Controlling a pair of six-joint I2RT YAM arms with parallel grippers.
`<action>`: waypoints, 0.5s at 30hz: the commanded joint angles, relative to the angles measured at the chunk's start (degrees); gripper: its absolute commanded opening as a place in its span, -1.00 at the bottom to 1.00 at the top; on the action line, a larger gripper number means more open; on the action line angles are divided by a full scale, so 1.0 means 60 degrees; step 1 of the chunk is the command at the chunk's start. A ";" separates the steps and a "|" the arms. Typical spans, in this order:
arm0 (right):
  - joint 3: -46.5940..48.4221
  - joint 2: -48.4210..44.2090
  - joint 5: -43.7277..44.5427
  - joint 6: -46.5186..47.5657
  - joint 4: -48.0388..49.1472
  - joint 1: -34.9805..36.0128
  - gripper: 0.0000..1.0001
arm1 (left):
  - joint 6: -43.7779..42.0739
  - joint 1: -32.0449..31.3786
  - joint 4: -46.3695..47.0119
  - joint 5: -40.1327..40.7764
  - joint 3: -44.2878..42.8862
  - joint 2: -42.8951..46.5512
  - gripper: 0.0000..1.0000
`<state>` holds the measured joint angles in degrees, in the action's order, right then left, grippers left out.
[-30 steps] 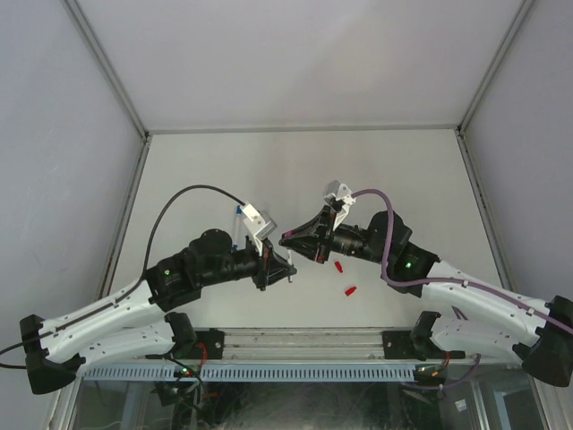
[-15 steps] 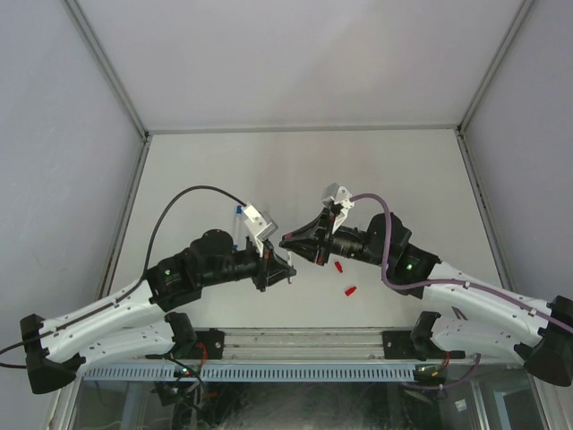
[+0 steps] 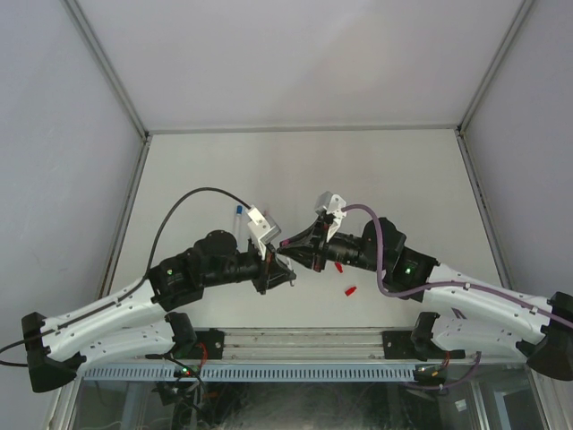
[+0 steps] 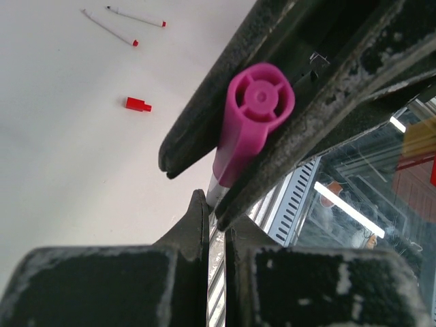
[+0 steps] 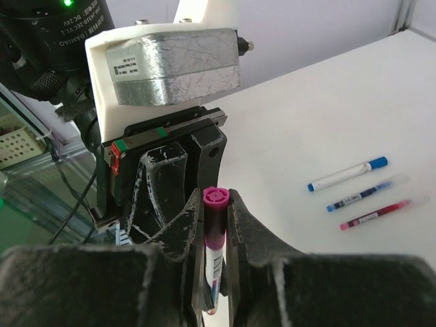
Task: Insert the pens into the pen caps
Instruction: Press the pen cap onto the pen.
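Magenta-ended whitish-barrelled marker pen (image 5: 215, 228) is clamped between the black fingers of the right gripper (image 5: 215, 208) and held over the middle of the white table (image 3: 394, 179), its barrel end turned toward the left gripper (image 4: 212, 212), which is met almost tip to tip. The left gripper's fingers are pressed together just beside the pen's barrel, and whether anything is pinched between them cannot be told. Two stubby red plastic caps (image 3: 351, 290) are seen on the table near the right gripper, and three thin pens (image 5: 361, 195) lie side by side farther off.
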<state>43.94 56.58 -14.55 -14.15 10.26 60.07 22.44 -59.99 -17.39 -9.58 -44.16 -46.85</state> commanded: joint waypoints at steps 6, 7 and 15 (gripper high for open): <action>-0.0395 0.0033 -0.0750 0.0145 -0.2643 0.0817 -1.00 | 0.0055 0.0242 0.3308 0.1144 -0.1432 0.0377 -1.00; -0.0384 -0.0047 -0.0741 0.0099 -0.2590 0.0813 -1.00 | 0.0055 0.0249 0.3308 0.1153 -0.1435 0.0385 -1.00; -0.0307 -0.0537 -0.0341 -0.0141 -0.2630 0.0787 -1.00 | 0.0050 0.0244 0.3279 0.1094 -0.1389 0.0354 -0.99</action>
<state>44.27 53.95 -10.39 -13.17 8.47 61.87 22.00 -60.23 -15.53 -10.20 -44.16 -46.85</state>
